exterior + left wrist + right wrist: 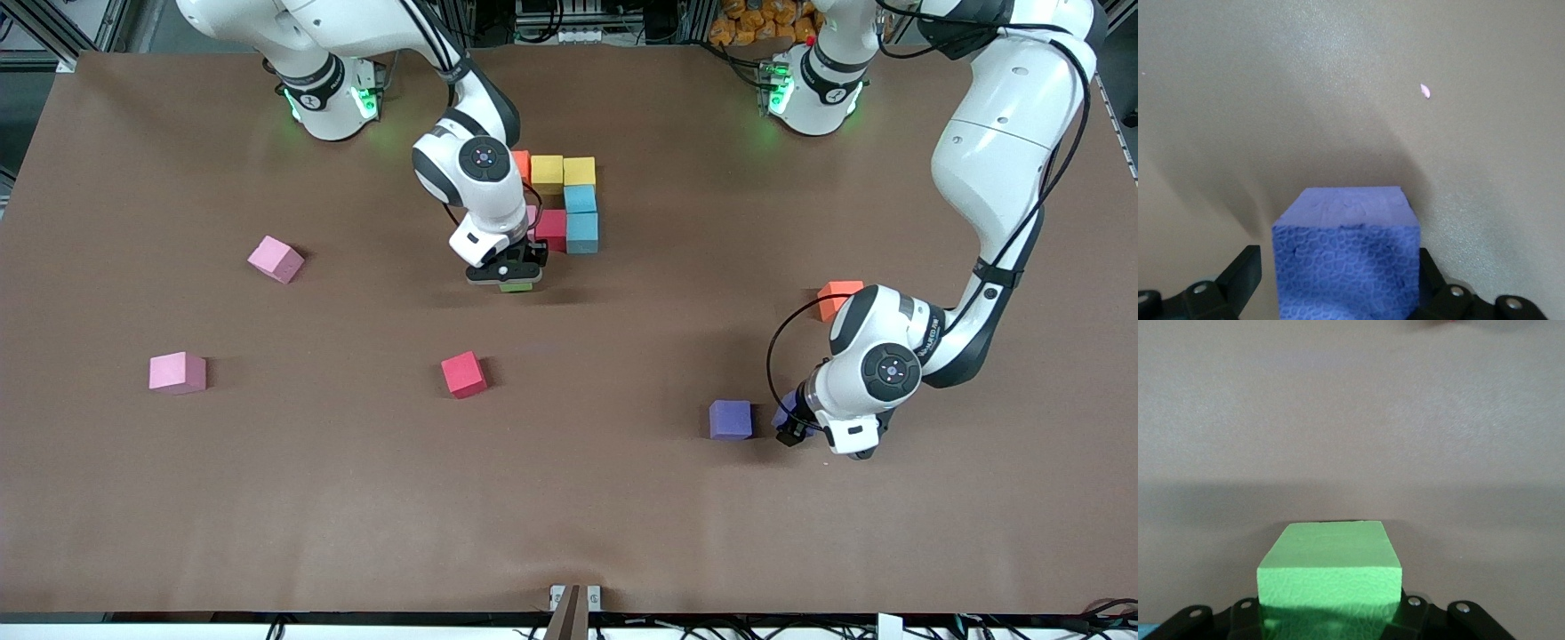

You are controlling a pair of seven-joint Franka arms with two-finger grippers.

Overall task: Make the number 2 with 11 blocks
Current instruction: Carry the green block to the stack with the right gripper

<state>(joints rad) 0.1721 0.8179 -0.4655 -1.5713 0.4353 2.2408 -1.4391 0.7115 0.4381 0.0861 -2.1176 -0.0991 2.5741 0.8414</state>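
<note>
Risk: I hold the green block [516,286] in the right gripper [510,277], jaws clamped, at 6 o'clock of the partial number 2 [565,206]; skewed release could nudge neighbours. Left gripper [794,425], jaws wide, straddles a purple block [1346,257] ungripped.

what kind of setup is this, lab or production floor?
Most likely a robotics lab bench. Two Franka arms are mounted at one edge of a table covered in brown sheet, coloured foam cubes such as a pink block lie scattered on it, and aluminium framing with loose cabling runs along the edges.
</note>
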